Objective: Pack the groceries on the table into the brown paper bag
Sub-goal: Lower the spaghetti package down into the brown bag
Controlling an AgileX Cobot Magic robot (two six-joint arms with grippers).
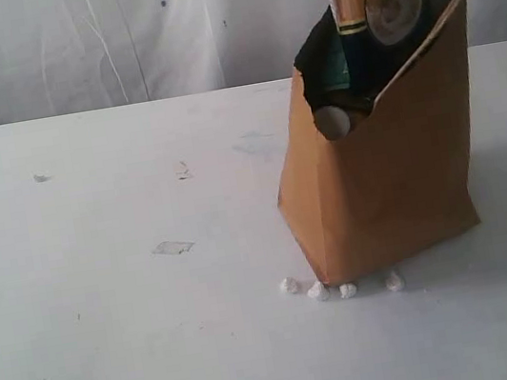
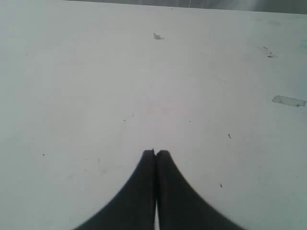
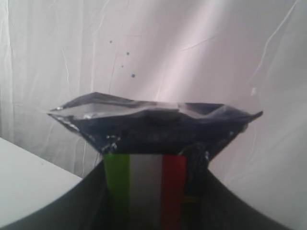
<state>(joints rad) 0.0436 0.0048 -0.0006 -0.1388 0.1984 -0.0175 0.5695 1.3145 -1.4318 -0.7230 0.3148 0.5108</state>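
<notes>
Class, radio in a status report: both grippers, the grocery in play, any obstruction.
Left gripper shut, empty, over table. Right gripper shut on long spaghetti packet, lower end inside brown paper bag. White crumbs at bag's base; nothing blocking.

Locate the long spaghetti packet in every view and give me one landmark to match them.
Exterior view: long spaghetti packet sticks up out of the brown paper bag, upper right.
Left wrist view: not in it.
Right wrist view: packet mid-picture, flared end and flag stripes showing.
Shared landmark: the white table.
</notes>
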